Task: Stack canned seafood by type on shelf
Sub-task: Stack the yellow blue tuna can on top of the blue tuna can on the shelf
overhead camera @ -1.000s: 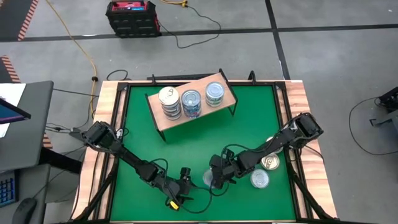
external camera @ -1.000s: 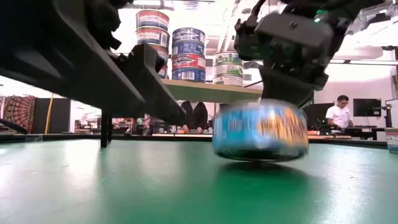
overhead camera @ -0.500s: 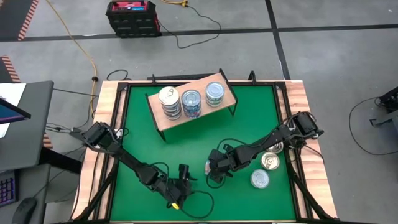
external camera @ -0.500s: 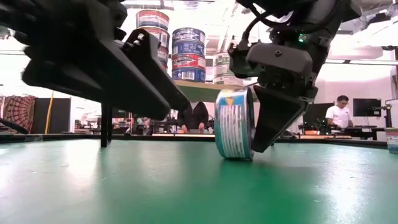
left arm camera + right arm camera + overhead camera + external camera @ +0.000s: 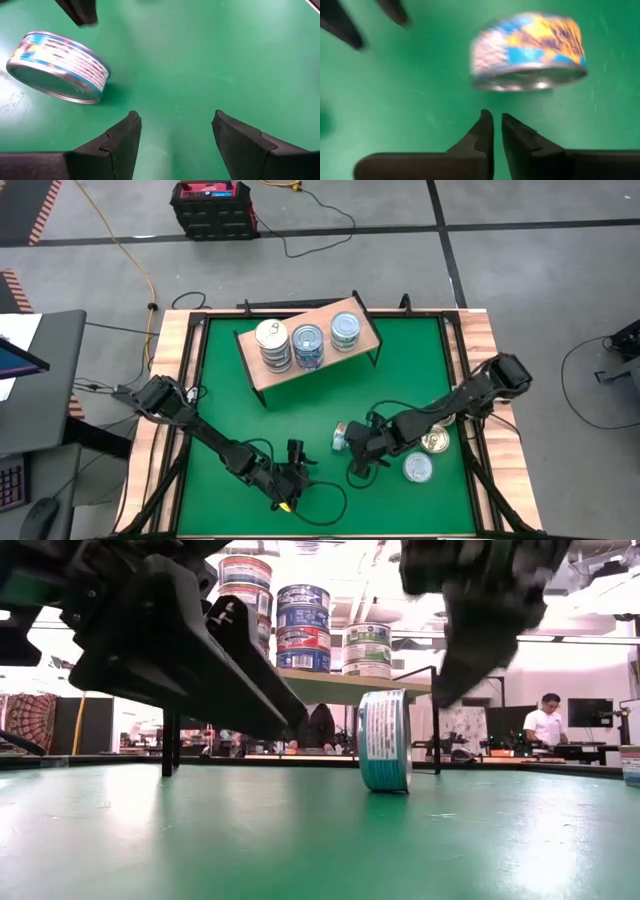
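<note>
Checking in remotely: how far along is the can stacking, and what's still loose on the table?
Done: three stacks of cans stand on the shelf. In hand: nothing. One can on edge stands free on the green table, the right gripper beside it with fingers nearly together, the left gripper open and empty nearby. Left: that can plus three more cans lying flat under the right arm.

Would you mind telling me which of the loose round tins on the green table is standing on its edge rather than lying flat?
The teal-labelled round tin between the two grippers stands on its rim; the two silver-lidded tins by the right arm lie flat.
</note>
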Controlling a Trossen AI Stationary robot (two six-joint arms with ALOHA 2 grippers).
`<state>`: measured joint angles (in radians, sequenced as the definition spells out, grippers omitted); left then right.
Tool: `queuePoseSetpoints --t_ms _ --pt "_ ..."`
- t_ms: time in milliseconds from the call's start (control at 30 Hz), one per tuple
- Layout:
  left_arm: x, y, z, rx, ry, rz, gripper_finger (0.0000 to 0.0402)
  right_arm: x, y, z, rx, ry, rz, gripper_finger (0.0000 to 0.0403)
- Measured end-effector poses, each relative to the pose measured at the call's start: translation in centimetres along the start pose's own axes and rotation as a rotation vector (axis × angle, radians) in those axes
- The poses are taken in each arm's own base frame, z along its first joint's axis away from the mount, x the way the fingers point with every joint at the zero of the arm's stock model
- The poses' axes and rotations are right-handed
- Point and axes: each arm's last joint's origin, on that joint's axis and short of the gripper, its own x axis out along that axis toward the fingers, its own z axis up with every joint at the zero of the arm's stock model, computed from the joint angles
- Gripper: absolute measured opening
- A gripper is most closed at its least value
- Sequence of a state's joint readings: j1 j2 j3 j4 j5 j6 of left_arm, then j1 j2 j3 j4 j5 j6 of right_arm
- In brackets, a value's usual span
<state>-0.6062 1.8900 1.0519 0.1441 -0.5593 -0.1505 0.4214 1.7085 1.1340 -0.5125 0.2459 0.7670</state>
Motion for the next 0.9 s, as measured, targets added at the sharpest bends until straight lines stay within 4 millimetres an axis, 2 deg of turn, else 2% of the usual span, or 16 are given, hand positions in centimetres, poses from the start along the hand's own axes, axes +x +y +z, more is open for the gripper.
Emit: queuePoseSetpoints --t_ms 100,200,267,400,533,767,900 --pt "-0.2 -0.5 0.0 0.019 -0.028 -0.044 0.0235 -1.1 1.2 -0.2 -0.041 -0.085 0.032 0.0100" --pt "-1.3 -2.1 -0.1 0.049 -0.181 -0.131 0.0229 -1.6 2.6 -0.7 -0.122 -0.159 0.066 0.0137" --pt "-2.2 -2.4 -0.4 0.076 -0.232 -0.153 0.0221 -2.1 3.4 -0.9 -0.180 -0.171 0.067 0.0161" --pt "-3.5 -1.0 -1.1 0.039 -0.225 -0.134 0.0208 -3.4 3.6 -0.4 -0.240 -0.152 -0.010 0.0201" --pt "-5.8 0.5 -1.5 -0.011 -0.244 -0.154 0.0202 -4.4 3.2 1.4 -0.322 -0.142 -0.066 0.0226" --pt "-10.5 2.9 -3.0 -0.103 -0.289 -0.195 0.0201 -5.4 2.1 4.8 -0.525 -0.099 0.024 0.0254" --pt "-12.7 3.8 -4.2 -0.138 -0.324 -0.162 0.0201 -5.7 1.0 6.0 -0.637 -0.078 0.003 0.0266"
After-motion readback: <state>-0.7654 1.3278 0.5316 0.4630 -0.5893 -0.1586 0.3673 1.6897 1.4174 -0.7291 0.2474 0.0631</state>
